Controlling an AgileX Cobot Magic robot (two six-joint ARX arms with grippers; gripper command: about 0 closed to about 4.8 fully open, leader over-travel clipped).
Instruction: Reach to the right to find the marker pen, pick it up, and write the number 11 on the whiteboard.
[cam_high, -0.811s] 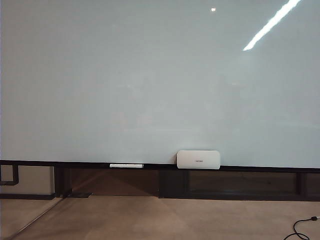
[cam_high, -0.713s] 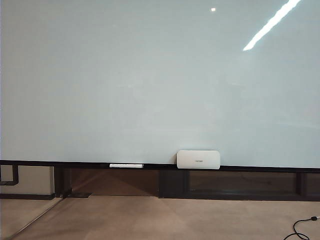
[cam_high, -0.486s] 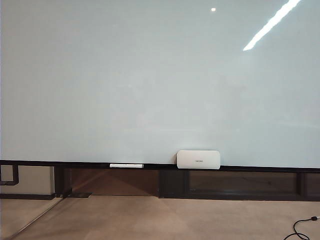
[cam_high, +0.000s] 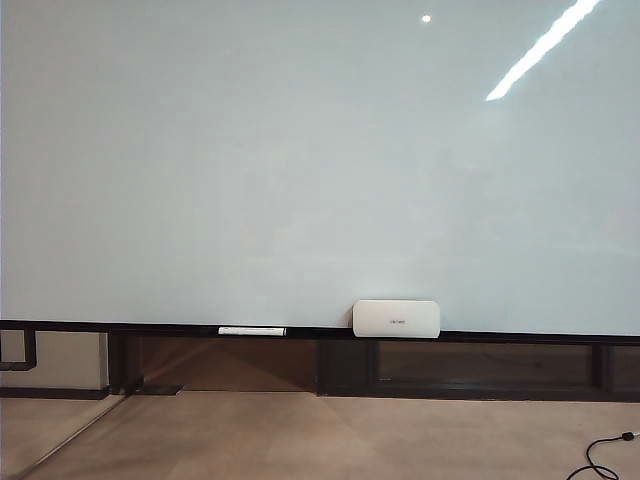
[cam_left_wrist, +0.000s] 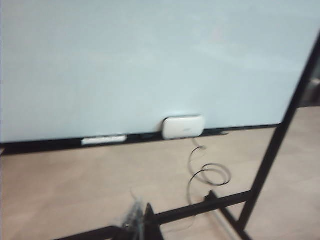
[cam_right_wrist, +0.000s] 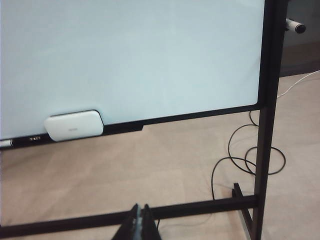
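On the whiteboard (cam_high: 300, 160) we see no strokes, so the number 11 is unwritten and the whole task lies ahead. In the right wrist view, the marker pen (cam_right_wrist: 295, 25) pokes out beyond the board's right frame post, untouched. Our right gripper (cam_right_wrist: 139, 224) hangs low and far from it, fingers pressed together, empty; our left gripper (cam_left_wrist: 136, 220) looks blurred, but it is shut, empty

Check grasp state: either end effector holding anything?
Nothing held. Right end effector is shut empty, away from the glossy pale whiteboard; left end effector shows nothing gripped.
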